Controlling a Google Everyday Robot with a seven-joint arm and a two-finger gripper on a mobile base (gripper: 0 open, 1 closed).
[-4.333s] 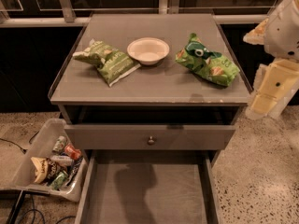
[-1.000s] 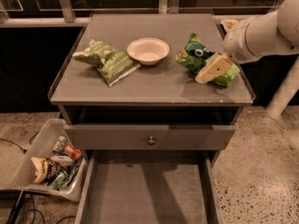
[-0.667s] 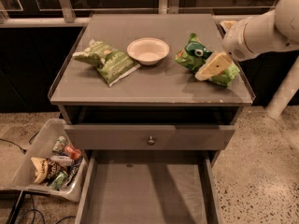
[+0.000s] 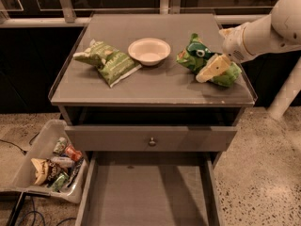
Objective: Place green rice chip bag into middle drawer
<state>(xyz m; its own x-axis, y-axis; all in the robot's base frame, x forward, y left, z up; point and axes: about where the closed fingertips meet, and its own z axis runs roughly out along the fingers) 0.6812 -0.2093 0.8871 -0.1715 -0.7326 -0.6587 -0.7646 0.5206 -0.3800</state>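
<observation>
The green rice chip bag lies crinkled on the right of the grey cabinet top, its dark green round logo facing up. My gripper, cream-coloured on a white arm coming in from the right, rests low over the right half of the bag and hides part of it. The middle drawer is pulled out at the bottom of the view, a shallow grey tray with nothing in it.
A paler olive-green bag lies on the left of the top and a white bowl stands in the middle. A shut drawer front with a round knob sits above the open drawer. A bin of litter stands on the floor at left.
The arm has swung in from beside the cabinet's right edge to over the green bag. In the last second it has barely shifted, and the bag has not moved.
</observation>
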